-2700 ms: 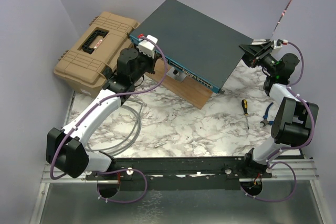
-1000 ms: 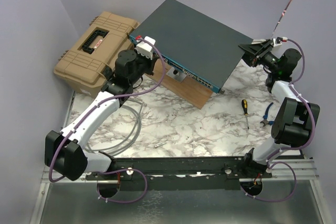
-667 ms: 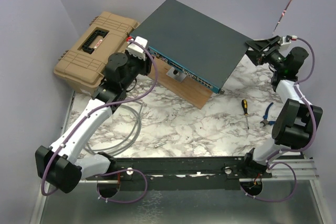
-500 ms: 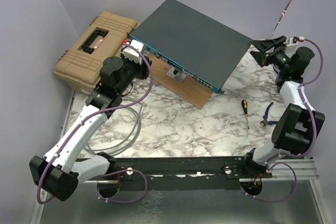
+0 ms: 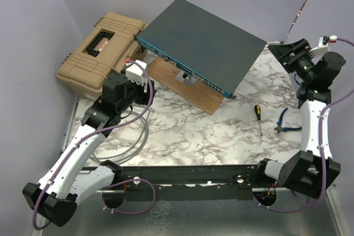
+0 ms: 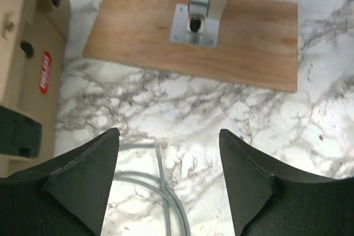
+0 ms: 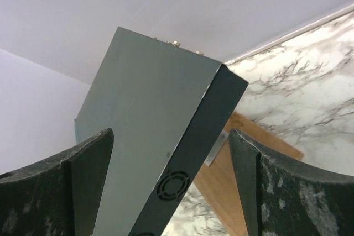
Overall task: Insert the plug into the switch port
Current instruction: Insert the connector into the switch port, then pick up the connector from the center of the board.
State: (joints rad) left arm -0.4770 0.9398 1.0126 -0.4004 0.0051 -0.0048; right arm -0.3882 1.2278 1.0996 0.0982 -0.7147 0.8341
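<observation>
The switch [image 5: 202, 37] is a flat dark grey-teal box, tilted over a wooden board [image 5: 185, 91], its blue socket face [image 5: 185, 71] turned to the front left. My left gripper [image 5: 146, 93] hangs open in front of and below that face, apart from it. In the left wrist view it [image 6: 168, 136] has nothing between its fingers, and a grey cable [image 6: 165, 192] lies on the marble below. I cannot make out the plug. My right gripper [image 5: 285, 52] stands open just right of the switch's right corner [image 7: 182, 136], not touching it.
A tan toolbox [image 5: 102, 45] stands at the back left, touching the switch's left end. A metal bracket [image 6: 196, 23] sits on the board. A screwdriver [image 5: 258, 119] and pliers [image 5: 285, 122] lie at the right. Loops of grey cable [image 5: 135, 134] lie under the left arm.
Both grippers have opened. The left one has drawn back from the switch's blue face toward the near left. The right one has let go of the switch's right corner and moved right.
</observation>
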